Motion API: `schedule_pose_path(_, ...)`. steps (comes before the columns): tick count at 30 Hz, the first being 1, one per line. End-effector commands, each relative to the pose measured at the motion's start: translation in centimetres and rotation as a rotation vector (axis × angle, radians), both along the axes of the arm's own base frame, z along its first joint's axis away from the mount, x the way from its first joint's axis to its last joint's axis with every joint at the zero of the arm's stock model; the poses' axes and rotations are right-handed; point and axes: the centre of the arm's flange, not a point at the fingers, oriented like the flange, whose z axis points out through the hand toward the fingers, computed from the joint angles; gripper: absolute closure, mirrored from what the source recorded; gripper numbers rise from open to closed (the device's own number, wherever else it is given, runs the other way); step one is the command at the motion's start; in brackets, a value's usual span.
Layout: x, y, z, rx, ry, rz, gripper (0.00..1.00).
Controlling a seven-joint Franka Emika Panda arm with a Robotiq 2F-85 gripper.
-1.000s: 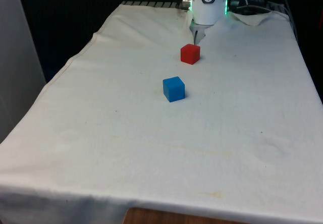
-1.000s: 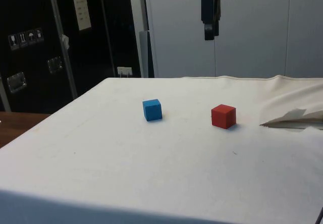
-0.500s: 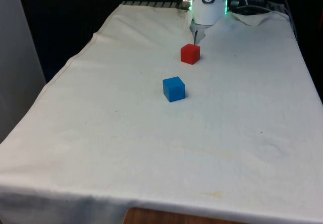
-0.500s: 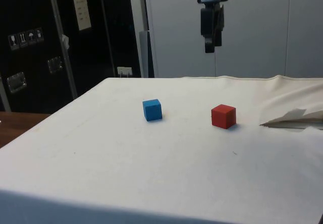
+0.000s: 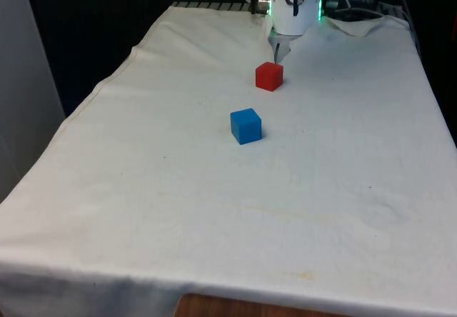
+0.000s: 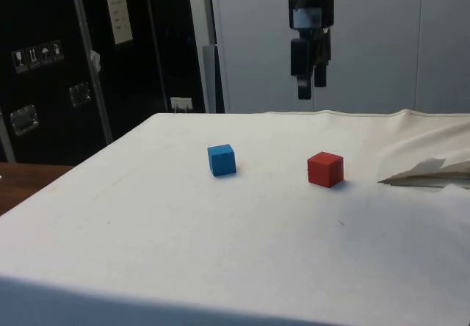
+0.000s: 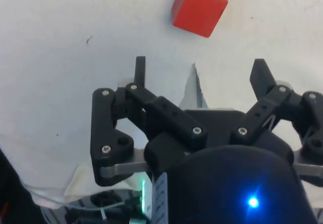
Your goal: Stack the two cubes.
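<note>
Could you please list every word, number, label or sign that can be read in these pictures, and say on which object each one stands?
No text can be read.
Pale paper label on the dark cabinet: printed lines, too small to read.
Small white stickers on the same cabinet: pictograms, too blurred to make out.
Red cube, blue cube, white cloth: no markings.
Gripper: no readable label.

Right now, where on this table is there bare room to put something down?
The cloth is bare from the blue cube to the near edge, and along both sides. It is tighter between that and the red cube, below the open claw.
</note>
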Motion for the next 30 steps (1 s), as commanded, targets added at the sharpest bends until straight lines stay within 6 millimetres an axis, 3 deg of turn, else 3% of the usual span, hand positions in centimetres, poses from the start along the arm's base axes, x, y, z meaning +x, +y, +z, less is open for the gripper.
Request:
schedule_pose_path(1, 0.0, -0.1, -0.4, -0.011, -0.009, -0.016, 0.00)
schedule_pose_path(30, -1.5, -0.1, -8.0, -0.032, -0.007, -0.178, 0.00)
